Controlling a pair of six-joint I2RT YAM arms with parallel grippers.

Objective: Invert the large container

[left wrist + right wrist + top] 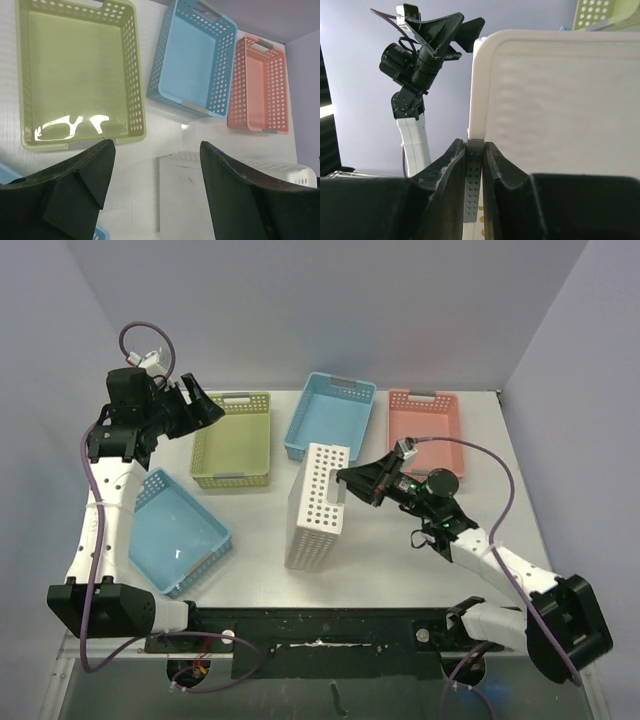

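The container [318, 505] is stood on edge near the middle of the table [250, 550], neither upright on its base nor inverted. One perforated wall is turned upward, the smooth base is toward the left edge, and the rim is on the side of the right tool [345, 480]. In the right wrist view the container [560, 110] fills the right of the frame, and a grey strip on its rim is clamped between the two fingers of the right tool [474, 150]. The right tool is therefore clenched on the container, at the upper part of the rim.

The left tool [205, 405] is held raised over the far-left part of the table, above the far-left corner of the green basket [232, 440]. Its jaws are released and spread wide, and nothing is held between them. In the left wrist view the left tool [156, 145] frames part of the container [185, 195] below it, with the green basket [75, 75] to the upper left.

Four other baskets are laid open side up on the table:
- the green basket, toward the far-left
- a far blue basket [330, 415], just beside it along the far edge
- a pink basket [425, 430], toward the far-right corner
- a near blue basket [175, 530], by the left edge, apart from the container
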